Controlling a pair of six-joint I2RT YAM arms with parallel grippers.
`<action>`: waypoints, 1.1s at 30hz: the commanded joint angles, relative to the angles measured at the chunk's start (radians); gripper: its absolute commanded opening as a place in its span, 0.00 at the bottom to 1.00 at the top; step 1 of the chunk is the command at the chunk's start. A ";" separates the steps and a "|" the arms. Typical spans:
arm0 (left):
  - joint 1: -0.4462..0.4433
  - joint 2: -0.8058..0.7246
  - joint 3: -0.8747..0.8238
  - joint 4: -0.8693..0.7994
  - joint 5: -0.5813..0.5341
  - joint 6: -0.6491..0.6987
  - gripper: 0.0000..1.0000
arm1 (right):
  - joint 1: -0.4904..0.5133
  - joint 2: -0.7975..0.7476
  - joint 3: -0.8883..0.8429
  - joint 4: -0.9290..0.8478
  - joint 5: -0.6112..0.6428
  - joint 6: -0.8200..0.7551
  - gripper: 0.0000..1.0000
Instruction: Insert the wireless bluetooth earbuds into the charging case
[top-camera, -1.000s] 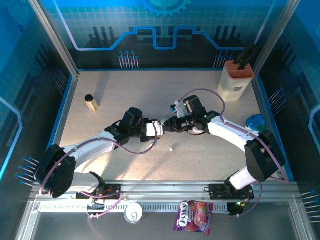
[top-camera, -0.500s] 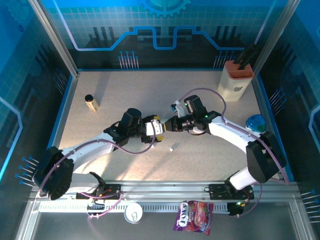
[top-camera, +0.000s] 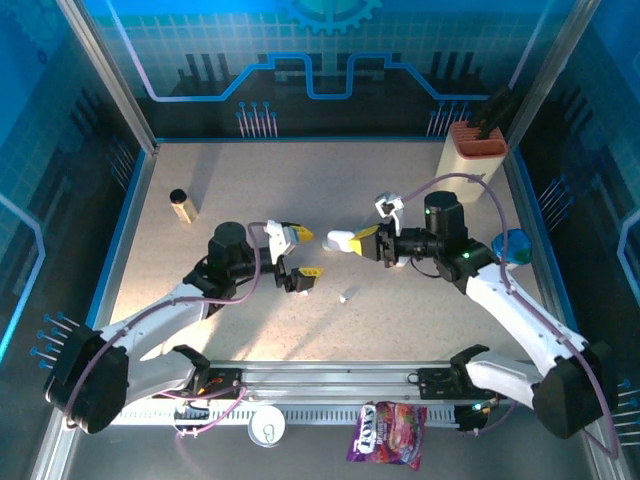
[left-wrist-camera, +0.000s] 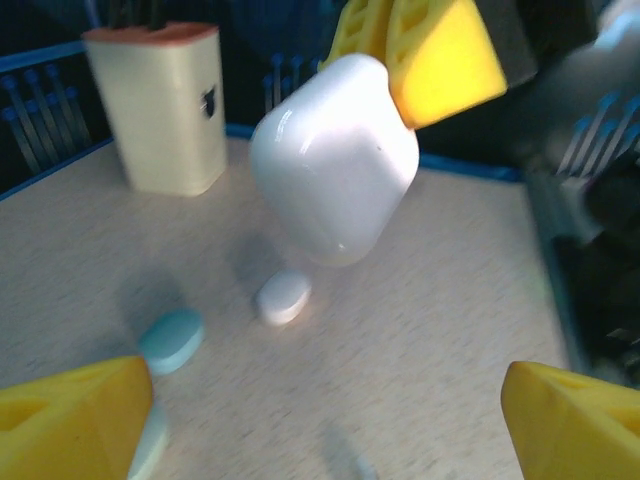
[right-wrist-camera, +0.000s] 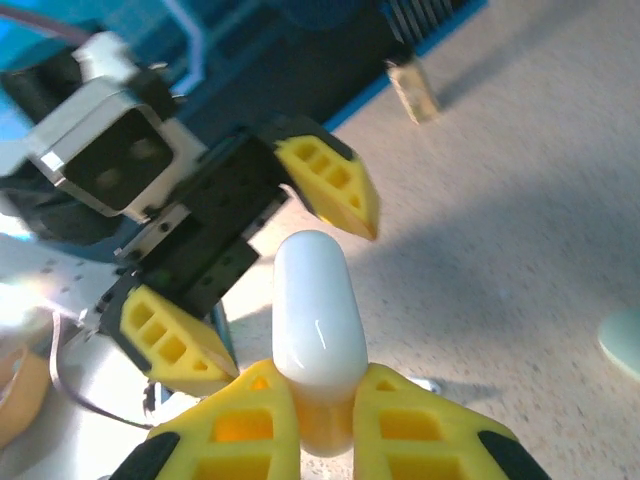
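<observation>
The white charging case (top-camera: 341, 241) hangs closed above the table's middle, my right gripper (top-camera: 362, 241) shut on its right end. In the right wrist view the charging case (right-wrist-camera: 318, 315) stands out from between my yellow fingers (right-wrist-camera: 230, 430). My left gripper (top-camera: 303, 252) is open just left of the case, not touching it. From the left wrist the case (left-wrist-camera: 335, 170) fills the upper middle, with my left gripper (left-wrist-camera: 320, 430) spread wide below it. One tiny white earbud (top-camera: 343, 297) lies on the table under the gap between the grippers. The case lid looks shut.
A cream knife block (top-camera: 472, 160) stands at the back right. A small dark-capped bottle (top-camera: 181, 206) stands at the left. A blue oval thing (top-camera: 512, 245) lies by the right wall. White (left-wrist-camera: 284, 298) and teal (left-wrist-camera: 170, 340) ovals lie beyond the case. A candy bag (top-camera: 387, 434) lies off the front rail.
My left gripper opened, let go of the case and moved up. My right gripper closed on the case and carried it a little to the right.
</observation>
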 joint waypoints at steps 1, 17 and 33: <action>0.004 -0.014 -0.020 0.158 0.170 -0.226 0.83 | -0.017 -0.044 -0.013 0.098 -0.169 -0.065 0.11; -0.098 0.092 0.072 0.255 0.197 -0.358 0.54 | 0.023 -0.043 0.000 0.064 -0.209 -0.132 0.11; -0.098 0.116 0.129 0.232 0.194 -0.333 0.29 | 0.033 -0.017 -0.012 0.059 -0.192 -0.157 0.11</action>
